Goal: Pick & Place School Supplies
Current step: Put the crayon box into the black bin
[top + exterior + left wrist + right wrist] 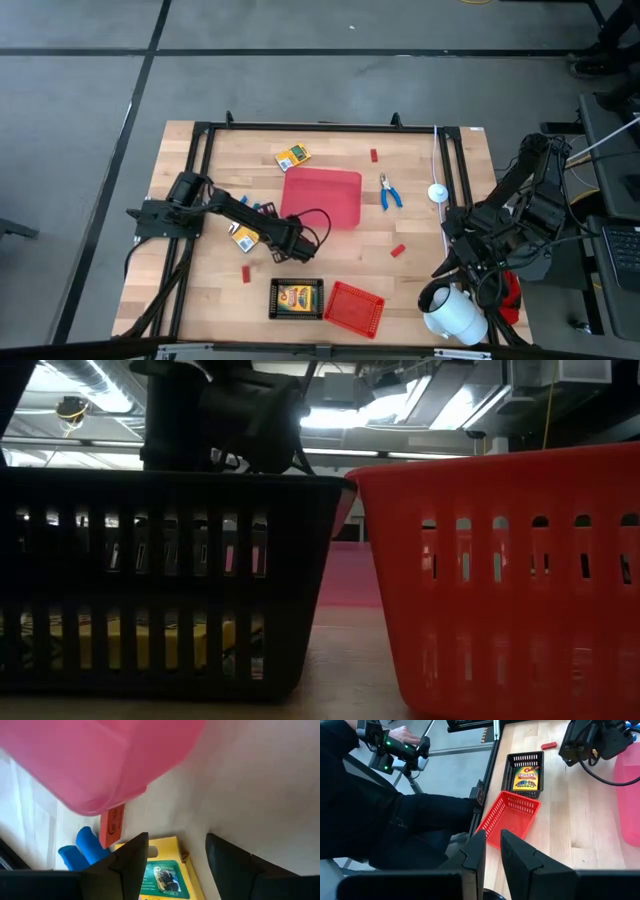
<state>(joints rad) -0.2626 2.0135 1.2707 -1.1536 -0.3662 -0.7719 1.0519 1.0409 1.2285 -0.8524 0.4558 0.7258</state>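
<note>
A pale wooden table [330,262] framed by black rails stands on a grey floor. Near its middle lies the large red tray [322,196]. The left gripper [300,243] reaches in from the left to just off the tray's near-left corner, its fingers [131,857] half open and empty above a yellow-and-green card box [243,236] that lies beside a pair of blue handles [84,848]. A second card box [293,157] lies far of the tray, and a third [525,777] sits inside the black basket [296,299] at the near edge, just left of the red mesh basket [353,307]. Blue-handled pliers [389,192] lie right of the tray. Small red blocks are scattered: one far [374,155], one right of centre [397,250], one near-left [244,273]. The right gripper [492,851] waits at the table's right near corner, fingers nearly together, holding nothing.
</note>
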